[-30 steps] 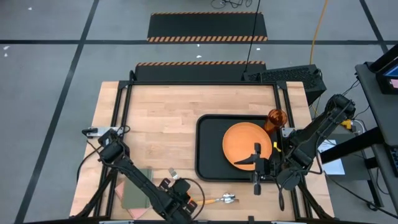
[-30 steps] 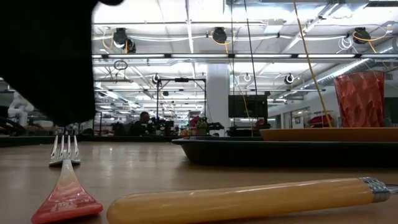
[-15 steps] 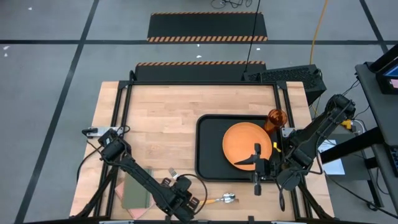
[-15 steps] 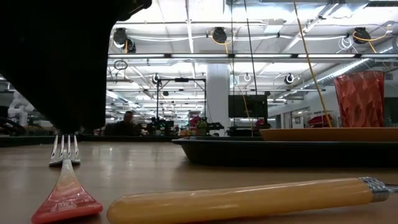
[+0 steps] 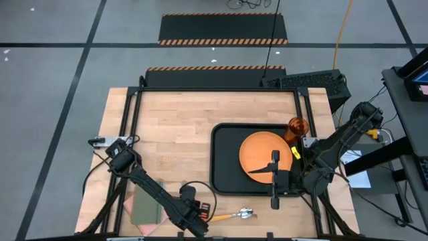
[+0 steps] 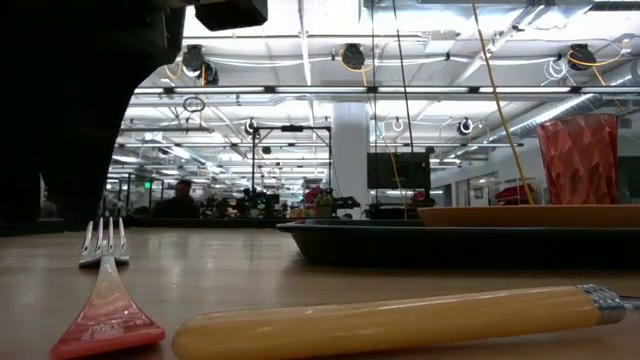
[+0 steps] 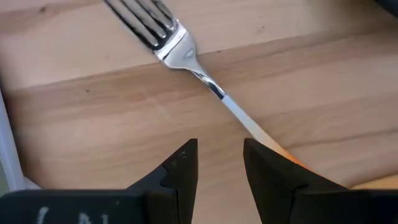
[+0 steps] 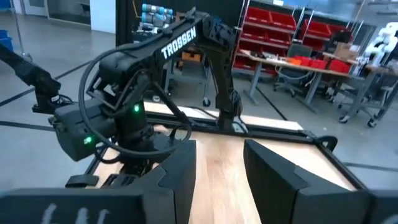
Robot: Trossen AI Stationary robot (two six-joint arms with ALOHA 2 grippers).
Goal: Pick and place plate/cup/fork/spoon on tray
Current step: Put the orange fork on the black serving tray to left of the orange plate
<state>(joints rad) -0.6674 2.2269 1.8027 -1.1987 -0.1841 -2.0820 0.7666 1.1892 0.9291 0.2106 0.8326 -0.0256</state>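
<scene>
The fork (image 7: 186, 59) lies flat on the table near its near edge, silver tines toward the far side, orange-pink handle (image 6: 105, 305) toward the near side. My left gripper (image 7: 221, 165) is open just above the fork's handle and also shows in the high view (image 5: 194, 206). The spoon (image 5: 235, 215) lies flat to the fork's right; its handle shows in the low view (image 6: 385, 322). The orange plate (image 5: 264, 150) lies in the black tray (image 5: 224, 177). The cup (image 5: 296, 126) stands upright at the tray's far right corner. My right gripper (image 5: 267, 175) is open and empty over the tray's near part.
A green notebook (image 5: 146, 209) on a pink cloth (image 5: 129, 207) lies at the near left, beside my left arm. Bare wood stretches across the table's far and left parts (image 5: 174, 127). The table's metal frame (image 5: 137, 90) runs along its edges.
My left arm has shifted and come lower over the fork's handle near the table's near edge. My right gripper has moved slightly toward the far edge over the tray. The fork, spoon, plate and cup have stayed where they were.
</scene>
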